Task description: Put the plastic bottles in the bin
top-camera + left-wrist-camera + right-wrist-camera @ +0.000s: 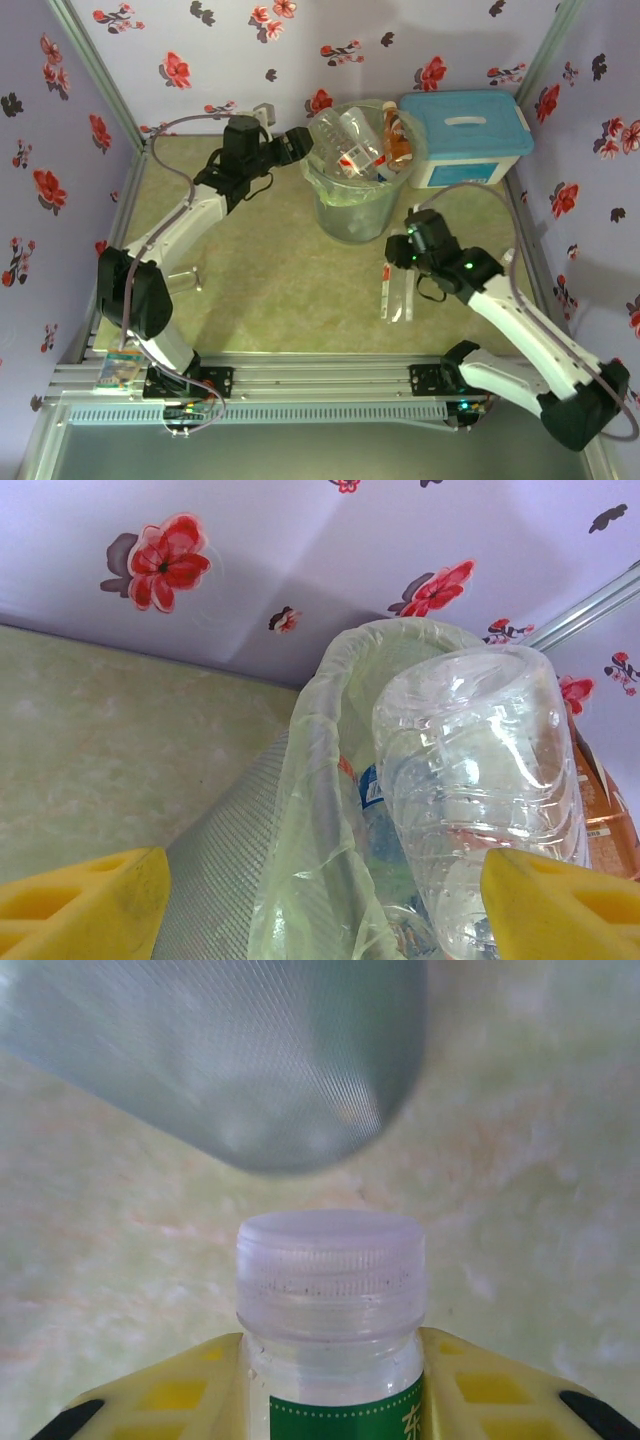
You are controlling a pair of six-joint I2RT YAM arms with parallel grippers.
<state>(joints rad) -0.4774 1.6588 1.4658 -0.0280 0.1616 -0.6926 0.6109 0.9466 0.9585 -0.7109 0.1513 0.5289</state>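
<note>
The bin (350, 215), lined with a pale green bag, stands at the back middle and holds several plastic bottles. A big clear bottle (470, 800) leans over the bin rim (320, 740), up against my left gripper's right fingertip (560, 900). My left gripper (303, 143) (320, 910) hangs open at the bin's left rim, holding nothing. My right gripper (398, 262) (330, 1380), low over the table right of the bin, is shut on the neck of a clear bottle (330, 1290) with a green label and a pale cap. That bottle (397, 297) trails toward the near edge.
A white box with a light-blue lid (465, 135) sits to the right of the bin. Another clear bottle (181, 281) lies on the table by the left arm's lower link. Flowered walls close in the back and sides. The bin's wall (230, 1060) is close ahead of the right gripper.
</note>
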